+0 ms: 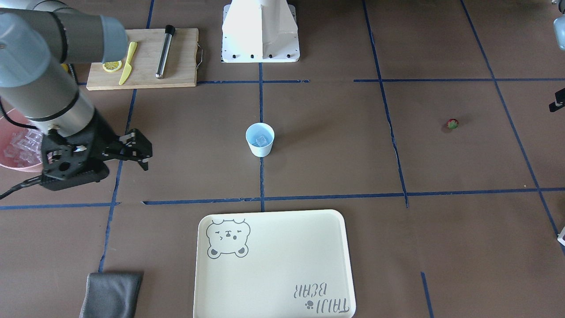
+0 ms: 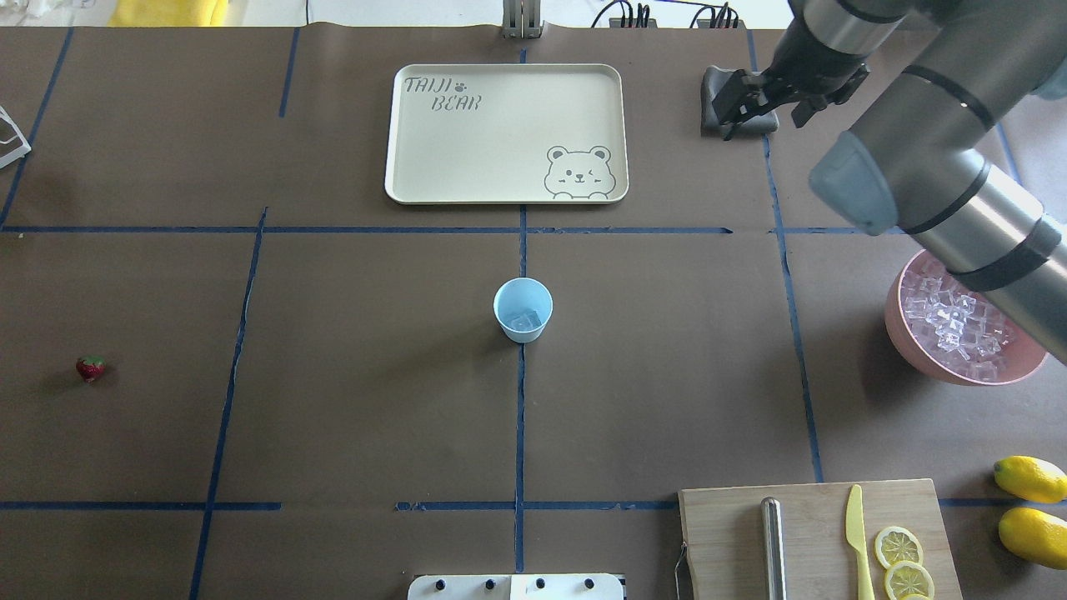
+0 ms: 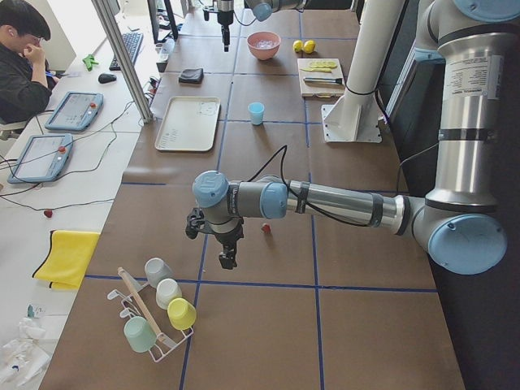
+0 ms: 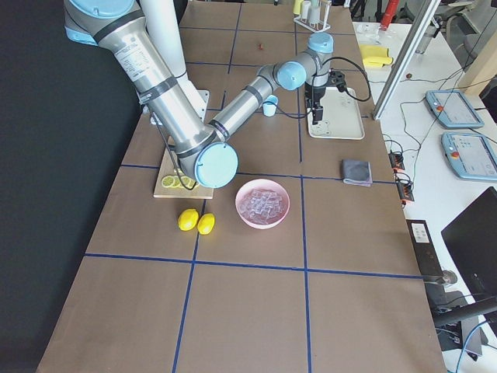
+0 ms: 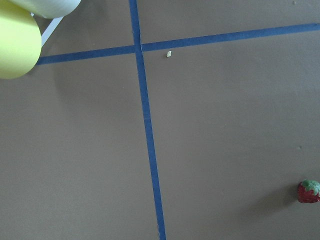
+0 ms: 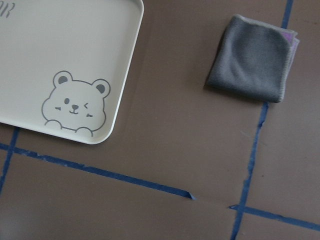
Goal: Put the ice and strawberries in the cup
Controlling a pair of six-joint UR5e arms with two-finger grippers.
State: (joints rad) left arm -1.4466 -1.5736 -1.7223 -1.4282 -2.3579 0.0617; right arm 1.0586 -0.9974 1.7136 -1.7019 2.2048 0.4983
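The light blue cup [image 2: 523,309] stands upright at the table's middle, also in the front view [image 1: 260,139]. At least one ice cube [image 2: 525,320] lies in it. More ice [image 2: 954,321] fills the pink bowl [image 2: 909,346] at the right. The strawberry [image 2: 91,367] lies alone far left, and shows in the left wrist view [image 5: 308,191]. My right gripper [image 2: 754,104] is open and empty, above the table between bowl, cloth and tray. My left gripper [image 3: 225,258] hangs beside the strawberry [image 3: 266,229]; I cannot tell whether it is open.
A cream bear tray [image 2: 400,125] lies beyond the cup. A grey cloth [image 6: 252,60] lies right of it. A cutting board [image 2: 817,500] holds a knife, a metal rod and lemon slices; two lemons [image 2: 1032,479] lie beside it. A cup rack [image 3: 158,313] stands at the far left end.
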